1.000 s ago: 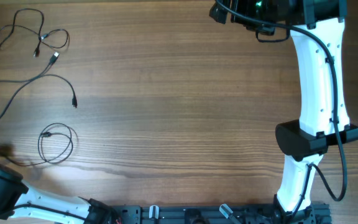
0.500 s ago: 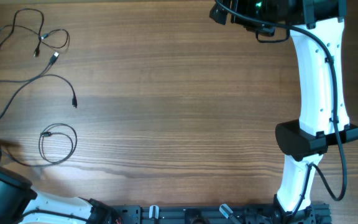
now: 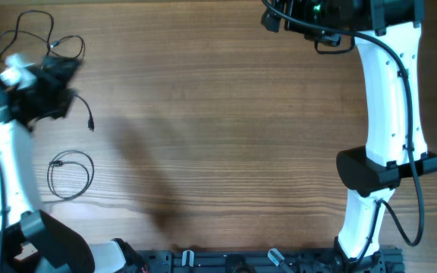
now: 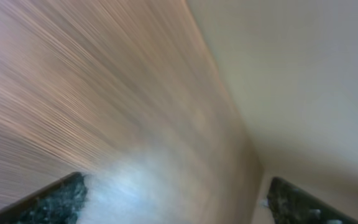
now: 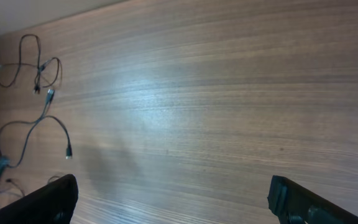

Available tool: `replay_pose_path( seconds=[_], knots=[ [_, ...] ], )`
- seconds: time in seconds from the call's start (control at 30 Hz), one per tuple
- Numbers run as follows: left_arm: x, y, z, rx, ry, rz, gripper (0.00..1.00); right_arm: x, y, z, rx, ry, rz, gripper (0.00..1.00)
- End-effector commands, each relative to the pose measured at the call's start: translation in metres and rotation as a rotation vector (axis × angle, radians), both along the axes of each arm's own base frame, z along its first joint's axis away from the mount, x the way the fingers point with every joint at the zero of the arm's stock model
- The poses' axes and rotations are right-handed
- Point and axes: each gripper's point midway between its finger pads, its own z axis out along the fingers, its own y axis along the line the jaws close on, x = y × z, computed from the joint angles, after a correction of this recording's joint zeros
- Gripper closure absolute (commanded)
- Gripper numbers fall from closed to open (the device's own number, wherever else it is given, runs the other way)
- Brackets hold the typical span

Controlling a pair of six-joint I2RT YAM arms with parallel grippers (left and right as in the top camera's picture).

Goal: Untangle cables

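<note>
The left gripper [image 4: 173,190] is holding its jaws wide open. Its two fingers [image 4: 55,199] are showing only at the bottom corners of the blurry left wrist view. Nothing is sitting between them, just wood. The right gripper [image 5: 169,190] is also keeping its jaws wide open, and it is holding nothing either.

From above, the left gripper is hanging over the far left corner of the table [image 3: 218,136]. It is sweeping high above the middle of the cables [image 3: 33,34]. It is not touching them. The right gripper is waiting at the far right side, well apart from every wire.

The cables are lying in three spots on the left. A loopy bunch [image 5: 30,62] is lying in the far corner, and its thin wires are crossing over each other. A long wire [image 5: 36,127] with a tiny plug is bending away just below the bunch. A small ring [image 3: 70,173] of wire is lying by itself, nearer the robot.

I think the job is partly done. The ring is looking free, and the long wire is looking mostly free. The bunch is looking like the part left to pull apart. No wire is being held right now, so a grab is probably coming next.
</note>
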Motion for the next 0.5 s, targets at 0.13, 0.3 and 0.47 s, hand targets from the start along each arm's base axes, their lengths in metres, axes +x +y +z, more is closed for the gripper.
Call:
replay_pose_path(
  seconds=[0.13,0.3,0.47],
  knots=[
    [-0.034,-0.097,0.053,0.538,-0.146,-0.282,0.0,-0.089,-0.058,0.118,-0.164,-0.356,-0.014,0.0],
    [-0.12,-0.097,0.12,0.623,-0.279,-0.2,0.0,-0.157,-0.091,0.082,-0.229,-0.231,-0.097,0.0],
    [-0.175,-0.095,0.129,0.654,-0.294,-0.163,0.0,-0.196,-0.128,0.049,-0.304,-0.171,-0.272,0.0]
  ],
)
